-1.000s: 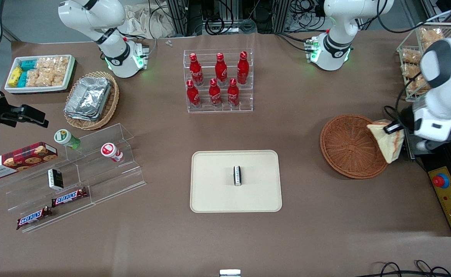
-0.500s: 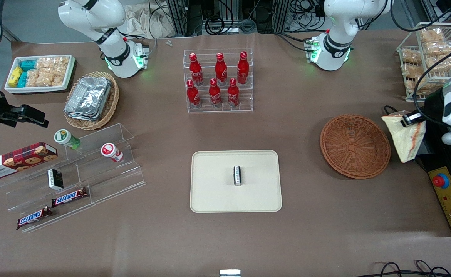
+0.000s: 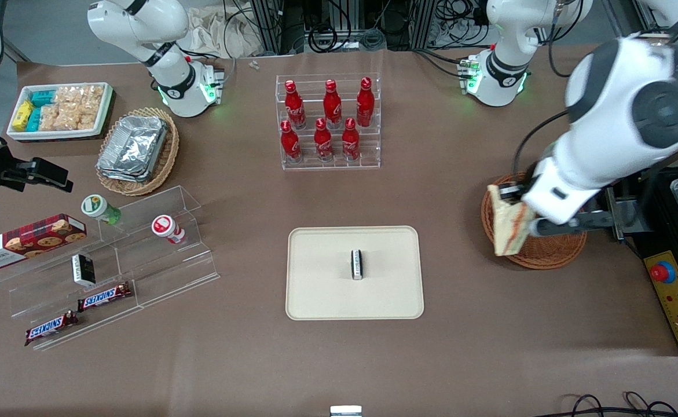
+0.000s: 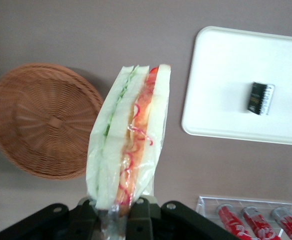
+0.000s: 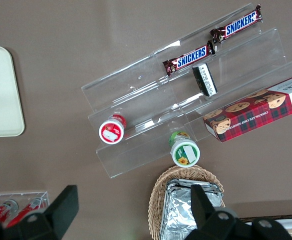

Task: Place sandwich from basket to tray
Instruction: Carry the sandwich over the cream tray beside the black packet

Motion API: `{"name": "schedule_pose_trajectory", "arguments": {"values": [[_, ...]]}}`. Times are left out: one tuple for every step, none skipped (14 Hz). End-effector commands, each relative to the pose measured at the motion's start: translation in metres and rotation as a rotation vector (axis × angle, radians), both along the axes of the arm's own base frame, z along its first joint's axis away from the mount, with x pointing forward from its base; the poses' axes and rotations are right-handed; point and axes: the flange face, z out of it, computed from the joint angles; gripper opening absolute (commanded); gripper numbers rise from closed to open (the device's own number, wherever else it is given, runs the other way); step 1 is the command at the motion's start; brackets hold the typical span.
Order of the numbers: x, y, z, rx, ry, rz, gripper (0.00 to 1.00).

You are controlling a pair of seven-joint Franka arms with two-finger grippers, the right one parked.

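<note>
**A:** Where is your gripper, and what is it doing?

**B:** My gripper (image 4: 113, 210) is up in the air above the reddish-brown wicker basket (image 3: 547, 255), over the rim that faces the tray. Its two black fingers (image 4: 88, 212) are clamped on the wrapped end of the sandwich (image 3: 509, 223), one on each side of the plastic.

**A:** How does the sandwich hang?

**B:** It sticks out from my fingers as a wedge in clear wrap, pale bread on the outside, with a green stripe and a red stripe of filling showing along the cut edge. It touches neither the basket nor the table.

**A:** And the basket itself?

**B:** From my wrist camera I see its woven bottom bare, with nothing in it.

**A:** The tray?

**B:** The cream-beige tray (image 3: 315, 289) lies flat on the brown table, well apart from the basket, toward the parked arm's end. A small dark packet (image 3: 357, 264) sits near its middle. The rack of red bottles (image 3: 328, 121) stands farther from the front camera than the tray.
</note>
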Motion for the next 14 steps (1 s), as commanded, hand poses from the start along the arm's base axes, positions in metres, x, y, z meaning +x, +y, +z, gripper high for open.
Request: {"name": "schedule_pose_trajectory", "arguments": {"values": [[0.007, -0.06, -0.04, -0.009, 0.009, -0.028, 0.0], [0.009, -0.075, -0.067, 0.009, 0.031, -0.027, 0.0], [0.013, -0.09, -0.092, 0.03, 0.022, -0.031, 0.0], [0.015, -0.109, -0.112, 0.036, -0.007, -0.032, 0.0], [0.015, -0.128, -0.131, 0.031, -0.021, -0.031, 0.0], [0.016, -0.14, -0.153, 0.02, -0.017, -0.028, 0.0], [0.017, -0.151, -0.174, 0.006, -0.018, -0.03, 0.0], [0.02, -0.157, -0.195, -0.01, -0.027, -0.025, 0.0], [0.023, -0.161, -0.212, -0.018, -0.036, -0.012, 0.0], [0.022, -0.167, -0.227, 0.003, -0.046, -0.021, 0.0], [0.022, -0.165, -0.241, 0.045, -0.055, -0.017, 0.0], [0.022, -0.165, -0.253, 0.08, -0.066, -0.003, 0.0], [0.024, -0.165, -0.266, 0.088, -0.082, -0.002, 0.0], [0.026, -0.167, -0.271, 0.075, -0.1, 0.002, 0.0]]}}
